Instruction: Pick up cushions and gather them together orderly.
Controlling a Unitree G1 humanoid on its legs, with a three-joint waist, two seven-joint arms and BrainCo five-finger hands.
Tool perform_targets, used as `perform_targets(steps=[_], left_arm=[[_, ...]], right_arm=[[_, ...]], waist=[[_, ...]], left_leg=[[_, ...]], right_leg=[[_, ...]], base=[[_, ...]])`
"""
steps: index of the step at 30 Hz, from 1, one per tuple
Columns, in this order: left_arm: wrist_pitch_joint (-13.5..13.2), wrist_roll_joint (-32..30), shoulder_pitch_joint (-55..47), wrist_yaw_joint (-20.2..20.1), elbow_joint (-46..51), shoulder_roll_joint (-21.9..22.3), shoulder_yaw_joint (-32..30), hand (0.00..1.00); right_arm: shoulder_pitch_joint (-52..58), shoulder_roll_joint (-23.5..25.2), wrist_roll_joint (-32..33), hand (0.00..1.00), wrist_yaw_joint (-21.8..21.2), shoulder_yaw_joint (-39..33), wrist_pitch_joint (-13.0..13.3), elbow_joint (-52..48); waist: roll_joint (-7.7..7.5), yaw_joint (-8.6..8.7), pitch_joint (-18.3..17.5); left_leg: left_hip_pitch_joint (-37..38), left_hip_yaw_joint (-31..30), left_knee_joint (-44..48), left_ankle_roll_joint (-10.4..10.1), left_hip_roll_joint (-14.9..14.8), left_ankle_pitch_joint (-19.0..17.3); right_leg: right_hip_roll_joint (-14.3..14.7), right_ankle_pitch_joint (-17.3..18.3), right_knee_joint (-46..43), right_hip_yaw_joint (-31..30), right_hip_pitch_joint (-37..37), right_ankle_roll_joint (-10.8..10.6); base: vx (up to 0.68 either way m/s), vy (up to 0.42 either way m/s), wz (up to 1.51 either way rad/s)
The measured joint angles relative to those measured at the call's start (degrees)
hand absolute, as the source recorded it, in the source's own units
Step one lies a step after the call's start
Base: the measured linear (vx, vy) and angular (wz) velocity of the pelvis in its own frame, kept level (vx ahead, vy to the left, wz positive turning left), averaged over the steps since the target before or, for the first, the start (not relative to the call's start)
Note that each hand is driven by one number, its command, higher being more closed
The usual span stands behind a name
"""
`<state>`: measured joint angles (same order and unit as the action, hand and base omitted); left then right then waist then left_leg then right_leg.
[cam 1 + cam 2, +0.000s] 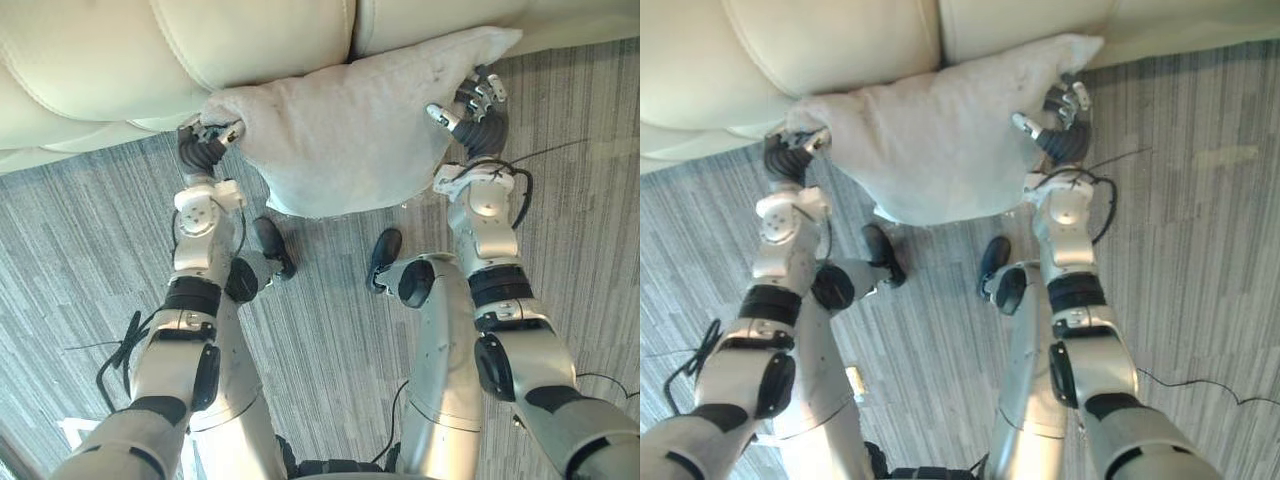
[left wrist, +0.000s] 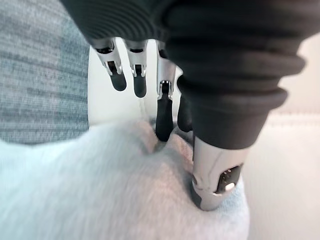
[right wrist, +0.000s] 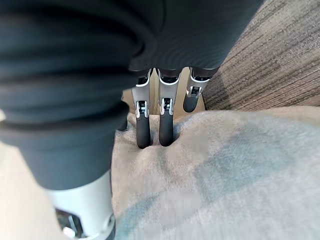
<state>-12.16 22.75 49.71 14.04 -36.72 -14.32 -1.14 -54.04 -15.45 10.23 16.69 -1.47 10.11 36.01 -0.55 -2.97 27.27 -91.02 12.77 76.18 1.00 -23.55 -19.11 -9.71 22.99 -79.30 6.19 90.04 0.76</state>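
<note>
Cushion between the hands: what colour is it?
Plain pale grey cushion, no pattern; best seen in the left eye view.

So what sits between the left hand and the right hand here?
The grey cushion fills the whole stretch, the left hand open at one end and the right hand at the other, against the cream sofa; the left eye view shows it.

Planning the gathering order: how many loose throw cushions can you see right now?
1. The pale grey plush cushion is between the open left hand and right hand, by the cream leather sofa. Others may lie out of view.
</note>
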Motion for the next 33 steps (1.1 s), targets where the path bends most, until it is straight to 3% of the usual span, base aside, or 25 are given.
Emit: perform_targets(steps=[3, 4, 14, 19, 25, 28, 33], left_arm=[[-0.07, 0.01, 1.76, 1.96, 0.06, 3.18, 3.29, 0.00], [-0.07, 0.00, 2.26, 2.68, 0.10, 4.21, 4.26, 1.00], [1.47, 0.01, 1.60, 8.40, 1.63, 4.80, 6.79, 1.00], [1.48, 0.03, -0.88, 8.58, 5.69, 4.80, 7.38, 1.00], [1.34, 0.47, -5.42, 8.58, 13.26, 6.59, 10.82, 1.00], [-0.12, 1.05, -10.46, 8.57, 17.35, 7.75, 13.19, 1.00], [-1.44, 1.16, -17.75, 8.55, 24.24, 9.03, 17.73, 1.00]], right_arm=[[-1.64, 2.19, 0.34, 0.00, 1.29, 0.41, -0.28, 1.04], [-2.05, 3.01, 1.18, 1.00, 2.06, 1.21, -0.53, 1.04], [-1.53, 4.07, 5.40, 1.00, 4.74, 1.38, -1.74, -0.57], [1.69, 4.18, 7.76, 1.00, 4.72, 1.28, -1.51, -6.20], [10.02, 4.95, 9.98, 1.00, 4.63, -1.10, 1.20, -12.91], [17.44, 7.23, 10.21, 1.00, 4.44, -1.39, 3.46, -14.83], [29.09, 9.47, 10.13, 1.00, 4.12, -1.17, 3.92, -19.51]], waist=[[-0.04, 0.13, -0.03], [-0.08, 0.21, -0.05], [-0.41, 1.65, -0.24], [-0.42, 2.02, -0.25], [-0.77, 2.53, -0.47], [-2.28, 3.01, -5.33], [-2.46, 2.98, -5.41]], left_leg=[[-0.07, 0.07, -0.04, -0.10, 0.23, 0.13], [0.02, 0.16, -0.01, 0.06, 0.41, 0.23], [5.31, 1.61, -1.91, 0.31, 0.90, 0.28], [9.09, 1.78, -4.18, -0.27, 0.31, 0.63], [18.49, 2.53, -10.08, -1.28, 0.53, 1.24], [22.17, 3.59, -14.75, -2.12, 1.21, 2.28], [35.06, 4.38, -20.98, -3.30, 2.90, 3.20]], right_leg=[[0.05, -0.62, 0.45, -0.10, -0.06, 0.39], [0.02, -0.70, 0.51, -0.26, -0.14, 0.33], [0.71, -1.88, 2.91, -1.56, -4.46, -0.37], [1.47, -2.58, 5.92, -0.85, -8.50, -0.33], [2.15, -3.70, 12.90, 0.51, -18.59, -0.19], [2.65, -4.74, 17.56, 0.65, -21.93, -0.17], [2.75, -5.10, 23.75, 1.48, -34.83, -0.32]], base=[[0.00, 0.000, 0.00], [0.00, 0.000, 0.00], [-0.02, -0.002, -0.03], [-0.01, -0.012, -0.09], [0.00, -0.008, -0.03], [0.04, -0.028, -0.04], [0.06, -0.044, 0.04]])
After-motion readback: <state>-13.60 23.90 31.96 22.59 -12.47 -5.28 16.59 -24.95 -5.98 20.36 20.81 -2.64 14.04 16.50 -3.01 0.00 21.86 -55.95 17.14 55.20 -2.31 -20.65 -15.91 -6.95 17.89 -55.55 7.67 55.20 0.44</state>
